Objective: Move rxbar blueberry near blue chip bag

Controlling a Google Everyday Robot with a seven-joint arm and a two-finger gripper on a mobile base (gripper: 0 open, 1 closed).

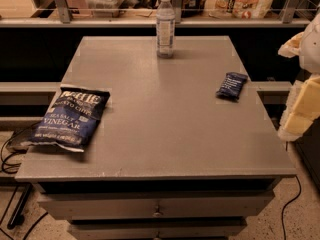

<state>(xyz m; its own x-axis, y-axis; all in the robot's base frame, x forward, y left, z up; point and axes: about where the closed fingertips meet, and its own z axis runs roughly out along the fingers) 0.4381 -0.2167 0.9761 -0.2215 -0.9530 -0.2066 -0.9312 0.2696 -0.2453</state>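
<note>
Far to the left of the claw, the blue chip bag (pixel 70 118) lies flat at the left edge of the desk (pixel 165 134), marking where the bar must end up. A water bottle (pixel 165 25) stands upright at the far edge, probably clear of that path. The rxbar blueberry (pixel 231 85) lies near the claw's left, untouched. The claw (pixel 301 101) hangs beside the desk's right edge, cut off by the frame; it is spread wide open.
</note>
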